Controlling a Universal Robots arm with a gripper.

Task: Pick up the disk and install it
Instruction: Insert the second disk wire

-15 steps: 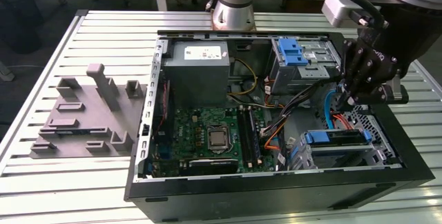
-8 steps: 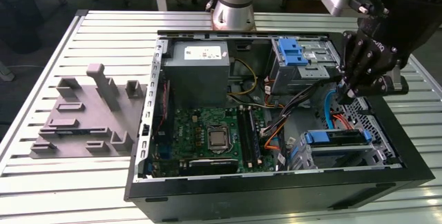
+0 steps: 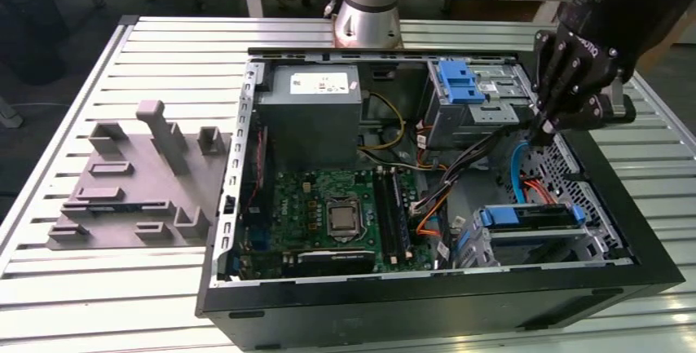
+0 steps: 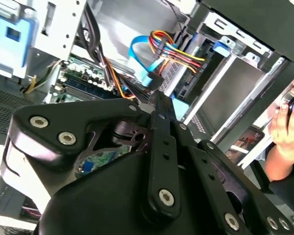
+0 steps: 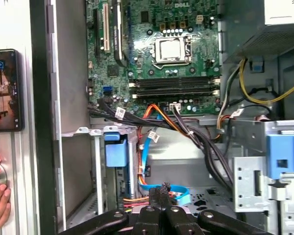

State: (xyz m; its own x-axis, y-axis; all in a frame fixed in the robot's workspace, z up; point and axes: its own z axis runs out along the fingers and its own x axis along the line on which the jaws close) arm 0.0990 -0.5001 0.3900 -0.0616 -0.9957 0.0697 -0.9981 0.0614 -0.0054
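Note:
The disk (image 3: 529,216), grey with a blue carrier frame, stands on edge in the drive cage at the near corner of the open computer case (image 3: 435,304), on the exterior view's right. In the first wrist view its blue carrier end (image 5: 115,152) shows edge-on inside the cage. My gripper (image 3: 540,134) hangs over the case's side wall on the exterior view's right, above and behind the disk and apart from it. The fingers are shut together with nothing between them, as both wrist views show (image 5: 159,192) (image 4: 155,97).
Inside the case are a grey metal box (image 3: 315,108), the motherboard (image 3: 337,214), a blue latch on a silver cage (image 3: 470,84) and loose cables (image 3: 478,157). A grey fixture (image 3: 136,178) stands on the slatted table. A person's hand (image 4: 289,122) and a phone (image 5: 5,90) are beside the case.

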